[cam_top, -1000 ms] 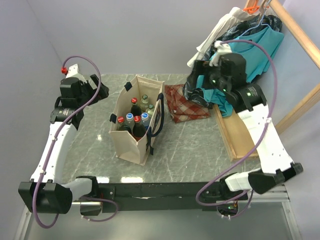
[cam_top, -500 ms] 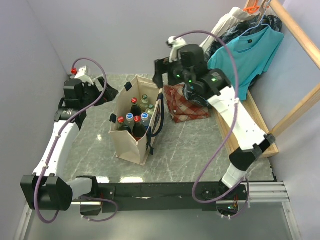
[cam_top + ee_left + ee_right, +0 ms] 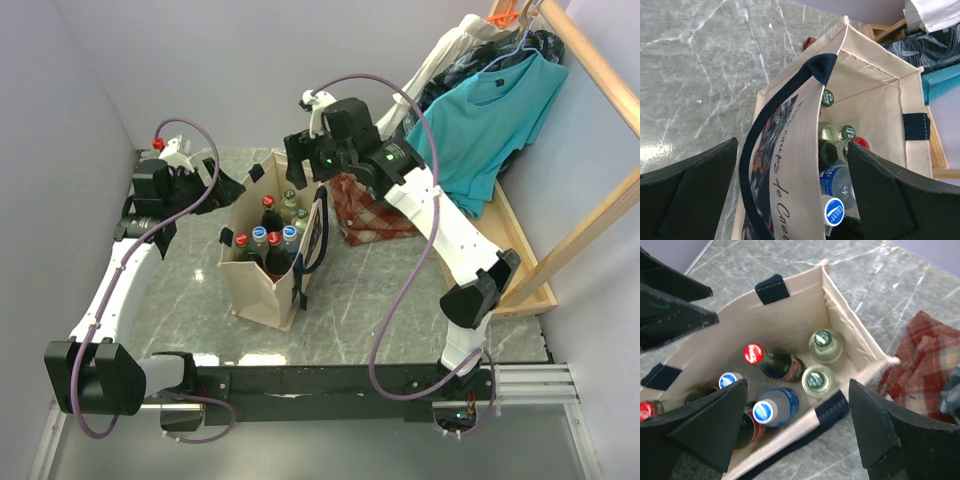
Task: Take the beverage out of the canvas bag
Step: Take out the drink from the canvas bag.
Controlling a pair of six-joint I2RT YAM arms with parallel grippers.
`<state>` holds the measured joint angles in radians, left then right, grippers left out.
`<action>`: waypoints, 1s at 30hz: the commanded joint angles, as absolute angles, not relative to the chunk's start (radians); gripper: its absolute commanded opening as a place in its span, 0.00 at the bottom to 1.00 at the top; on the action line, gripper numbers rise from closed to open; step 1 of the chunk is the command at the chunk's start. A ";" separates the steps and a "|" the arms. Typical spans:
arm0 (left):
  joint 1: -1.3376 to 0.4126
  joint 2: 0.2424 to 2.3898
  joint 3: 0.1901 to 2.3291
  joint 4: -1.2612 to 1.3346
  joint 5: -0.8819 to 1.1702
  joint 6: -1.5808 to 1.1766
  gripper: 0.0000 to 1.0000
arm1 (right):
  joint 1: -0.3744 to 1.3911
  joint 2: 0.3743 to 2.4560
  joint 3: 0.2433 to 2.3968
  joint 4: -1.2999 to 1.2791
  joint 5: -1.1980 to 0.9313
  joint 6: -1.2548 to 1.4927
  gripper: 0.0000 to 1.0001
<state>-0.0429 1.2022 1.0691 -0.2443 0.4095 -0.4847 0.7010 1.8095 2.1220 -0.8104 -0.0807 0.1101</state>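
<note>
Left gripper (image 3: 792,145) jaws spread wide near bag (image 3: 262,285), empty, right gripper (image 3: 797,385) jaws spread above bottles (image 3: 774,363) inside, touching nothing, grey marble table (image 3: 390,290), plaid cloth (image 3: 372,212), teal shirt (image 3: 490,120) hanging behind.

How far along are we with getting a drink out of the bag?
Done: nothing is out yet; every bottle I can see sits inside the bag. In hand: the right hand hovers open over the bag's mouth, gripping nothing; the left hand is open beside it. Left: lower, grip one bottle, lift it out.
</note>
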 commanded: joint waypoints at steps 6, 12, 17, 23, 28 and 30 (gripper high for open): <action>-0.043 1.206 1.081 -0.210 0.440 -0.480 0.96 | 0.730 1.881 2.161 -0.775 -0.088 0.095 0.83; -0.043 1.192 1.088 -0.244 0.336 -0.520 0.96 | 0.733 1.885 2.134 -0.755 -0.013 0.115 0.85; -0.043 1.157 1.062 -0.220 0.236 -0.574 0.96 | 0.749 1.888 2.102 -0.733 0.126 0.144 0.93; -0.043 1.085 1.046 -0.210 0.193 -0.574 0.96 | 0.753 1.899 2.108 -0.718 0.097 0.152 0.98; -0.043 1.071 1.055 -0.232 0.239 -0.534 0.96 | 0.753 1.953 2.180 -0.761 0.089 0.126 1.00; -0.043 1.066 1.058 -0.238 0.235 -0.519 0.96 | 0.755 1.962 2.187 -0.762 0.081 0.117 1.00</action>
